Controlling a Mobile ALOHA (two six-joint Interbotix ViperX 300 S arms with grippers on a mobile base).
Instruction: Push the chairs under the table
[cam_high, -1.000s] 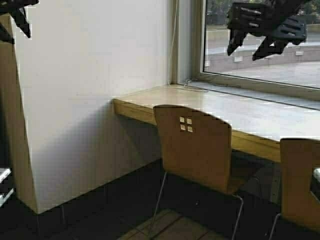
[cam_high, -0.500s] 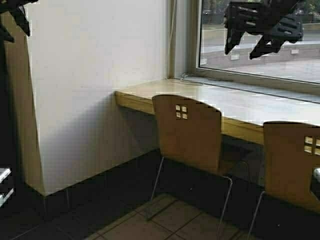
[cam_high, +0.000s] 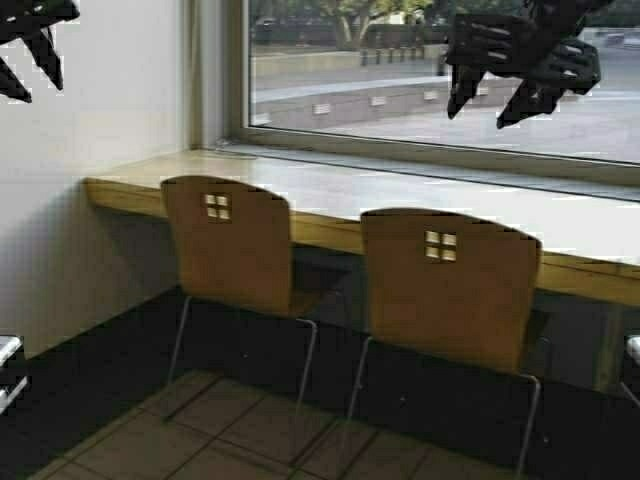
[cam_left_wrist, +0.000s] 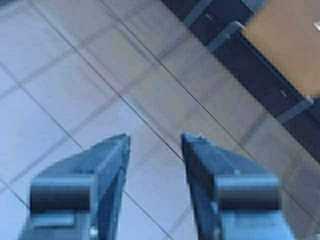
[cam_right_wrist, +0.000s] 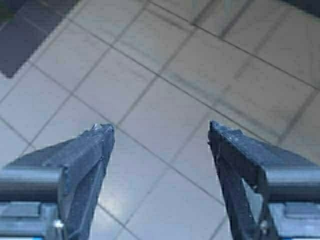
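Two tan chairs stand side by side at the table, backs toward me: the left chair and the right chair, seats partly under the table's front edge. My left gripper hangs raised at the upper left and my right gripper at the upper right, both well above and short of the chairs. In the left wrist view the left gripper is open over floor tiles, with a tan chair part beyond. In the right wrist view the right gripper is open over bare tiles.
A white wall closes the table's left end. A large window runs behind the table. Tiled floor lies before the chairs, with a dark strip under the table. White objects show at the left edge and right edge.
The robot has moved: the whole scene has shifted left in the high view. The second chair, earlier cut off at the right edge, is now fully in view. Both arms keep their raised pose.
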